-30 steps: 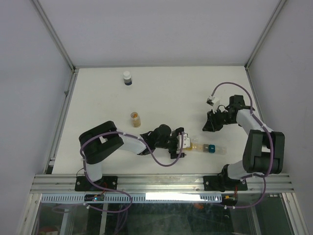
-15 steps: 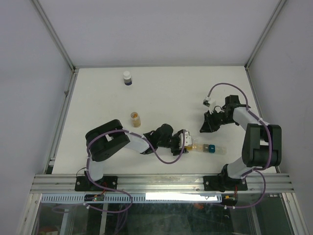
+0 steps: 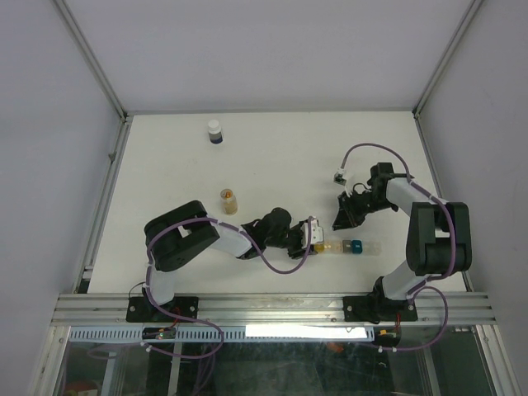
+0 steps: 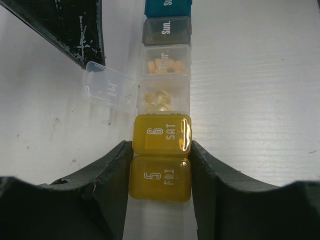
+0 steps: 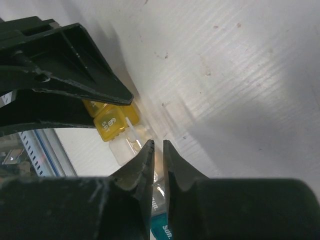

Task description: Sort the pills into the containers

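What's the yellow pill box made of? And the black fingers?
The pill box looks like glossy plastic: light glints on its yellow lids, and pills show through the clear ones. The fingers look like dull black plastic or rubber: no shine.

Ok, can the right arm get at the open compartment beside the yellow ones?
Probably yes. The open compartment has its lid flipped aside, the left gripper clamps only the yellow end of the pill box, and the shut right gripper hangs close by, nothing between.

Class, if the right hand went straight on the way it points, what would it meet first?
Most likely the open clear lid of the containers, just ahead of the right hand; failing that, the white table. Depth is unclear.
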Available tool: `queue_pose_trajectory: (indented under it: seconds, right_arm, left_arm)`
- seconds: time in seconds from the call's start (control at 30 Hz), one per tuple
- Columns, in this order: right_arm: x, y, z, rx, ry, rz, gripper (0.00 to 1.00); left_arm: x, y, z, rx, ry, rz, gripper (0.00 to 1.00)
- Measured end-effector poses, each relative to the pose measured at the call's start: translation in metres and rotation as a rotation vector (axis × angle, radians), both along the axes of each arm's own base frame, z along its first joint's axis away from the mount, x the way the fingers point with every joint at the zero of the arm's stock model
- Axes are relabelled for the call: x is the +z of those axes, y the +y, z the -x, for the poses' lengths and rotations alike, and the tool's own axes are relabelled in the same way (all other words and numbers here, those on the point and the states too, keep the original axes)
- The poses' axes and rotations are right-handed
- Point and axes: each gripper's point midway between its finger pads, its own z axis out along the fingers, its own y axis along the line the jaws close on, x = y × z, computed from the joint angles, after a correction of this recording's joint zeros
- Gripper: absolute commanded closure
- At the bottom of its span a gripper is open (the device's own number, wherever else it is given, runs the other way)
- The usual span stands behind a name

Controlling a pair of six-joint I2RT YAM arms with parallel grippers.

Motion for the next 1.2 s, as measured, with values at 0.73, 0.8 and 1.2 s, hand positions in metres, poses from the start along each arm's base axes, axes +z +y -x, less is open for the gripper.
queue_pose_trajectory:
  seconds: [0.73, 0.8, 1.2]
  right_arm:
    - [0.02, 0.022, 0.048, 0.248, -0.061, 0.03, 0.88]
    - [0.018, 0.021, 0.05, 0.248, -0.068, 0.053, 0.88]
    - [-0.009, 0.016, 0.056, 0.215, -0.025, 0.199, 0.95]
  left_arm:
    - [0.0, -0.002, -0.002, 0.002, 0.016, 0.006, 0.58]
    - [0.0, -0.002, -0.002, -0.001, 0.017, 0.007, 0.58]
    - [0.0, -0.002, -0.004, -0.001, 0.017, 0.011, 0.6]
